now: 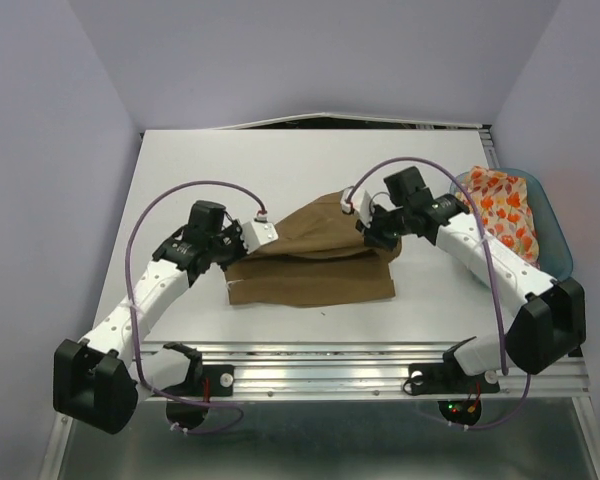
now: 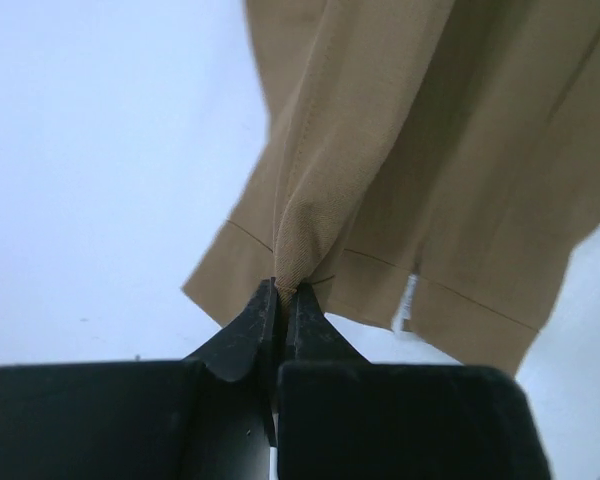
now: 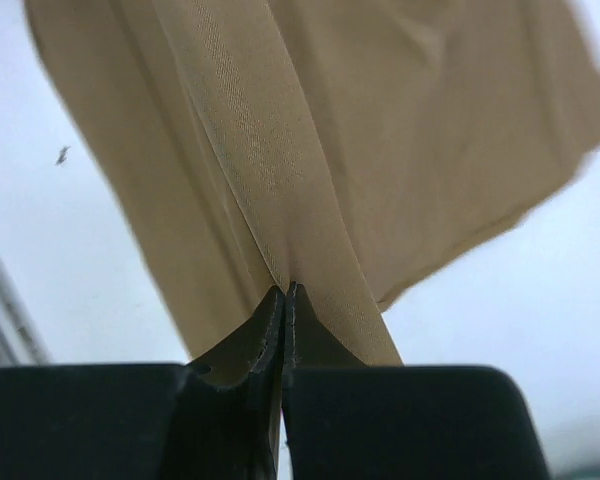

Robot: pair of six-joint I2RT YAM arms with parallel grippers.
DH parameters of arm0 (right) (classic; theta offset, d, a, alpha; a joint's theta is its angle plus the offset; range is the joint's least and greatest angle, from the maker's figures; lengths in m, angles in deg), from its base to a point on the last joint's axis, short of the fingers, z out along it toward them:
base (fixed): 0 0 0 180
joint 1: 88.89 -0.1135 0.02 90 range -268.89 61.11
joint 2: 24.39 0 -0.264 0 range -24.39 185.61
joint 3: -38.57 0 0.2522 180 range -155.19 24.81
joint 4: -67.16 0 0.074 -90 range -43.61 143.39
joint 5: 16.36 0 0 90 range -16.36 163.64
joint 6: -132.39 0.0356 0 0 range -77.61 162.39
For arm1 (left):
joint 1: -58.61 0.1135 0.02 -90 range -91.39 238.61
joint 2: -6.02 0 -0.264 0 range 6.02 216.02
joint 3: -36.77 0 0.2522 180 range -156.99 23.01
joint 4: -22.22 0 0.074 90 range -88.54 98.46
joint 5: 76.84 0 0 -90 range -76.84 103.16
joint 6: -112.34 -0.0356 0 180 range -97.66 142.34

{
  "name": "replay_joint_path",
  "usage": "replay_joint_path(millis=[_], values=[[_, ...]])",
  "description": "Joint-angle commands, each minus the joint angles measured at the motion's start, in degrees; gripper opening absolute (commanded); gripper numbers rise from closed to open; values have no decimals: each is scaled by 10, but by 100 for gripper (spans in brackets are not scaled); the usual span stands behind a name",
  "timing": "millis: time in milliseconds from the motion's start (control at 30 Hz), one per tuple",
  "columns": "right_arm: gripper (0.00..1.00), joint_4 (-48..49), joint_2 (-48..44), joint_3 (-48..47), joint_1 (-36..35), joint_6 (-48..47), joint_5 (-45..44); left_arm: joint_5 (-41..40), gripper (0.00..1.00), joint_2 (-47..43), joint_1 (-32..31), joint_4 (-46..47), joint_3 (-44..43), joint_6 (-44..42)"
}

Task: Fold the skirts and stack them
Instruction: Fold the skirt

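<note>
The tan-brown skirt (image 1: 318, 262) lies in the middle of the white table, its upper layer lifted and folding over its lower part. My left gripper (image 1: 252, 237) is shut on the skirt's left edge; the left wrist view shows the cloth (image 2: 420, 150) pinched between the black fingertips (image 2: 263, 318). My right gripper (image 1: 372, 232) is shut on the skirt's right edge; the right wrist view shows the cloth (image 3: 310, 130) bunched into the closed fingertips (image 3: 268, 335). The leaf-print skirt (image 1: 500, 208) lies crumpled in the teal tub at the right.
The translucent teal tub (image 1: 550, 215) stands at the table's right edge, behind my right arm. A metal rail (image 1: 360, 362) runs along the near edge. Purple cables arch over both arms. Grey walls close the back and sides.
</note>
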Motion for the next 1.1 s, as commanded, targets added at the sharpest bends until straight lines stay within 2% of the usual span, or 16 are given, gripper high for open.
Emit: replay_joint_path(millis=[0, 100, 300, 400, 433, 567, 633, 767, 933, 967, 1067], values=[[1, 27, -25, 121, -22, 17, 8, -7, 0, 5, -22, -23, 73, -23], [1, 53, -16, 179, -37, 21, 21, -18, 0, 12, -51, -4, 140, -31], [1, 102, 10, 245, -57, 30, 21, -44, 0, 48, -75, 18, 173, -36], [1, 120, 26, 264, -64, 41, 14, -42, 10, 56, -76, 7, 170, -35], [1, 134, 32, 274, -64, 52, 3, -42, 18, 56, -78, 5, 169, -36], [1, 178, 76, 268, -64, 76, -51, -57, 22, 79, -82, 25, 160, -9], [1, 200, 117, 250, -64, 78, -83, -56, 22, 104, -81, 24, 139, 11], [1, 206, 206, 142, -33, 80, -109, -61, 19, 175, -81, 29, 97, 43], [1, 206, 311, -2, 15, 55, -143, -75, 18, 198, -76, 52, 61, 80], [1, 205, 324, -52, 20, 53, -147, -78, 18, 201, -76, 49, 54, 89], [1, 204, 345, -115, 33, 43, -157, -74, 18, 188, -76, 26, 32, 95]])
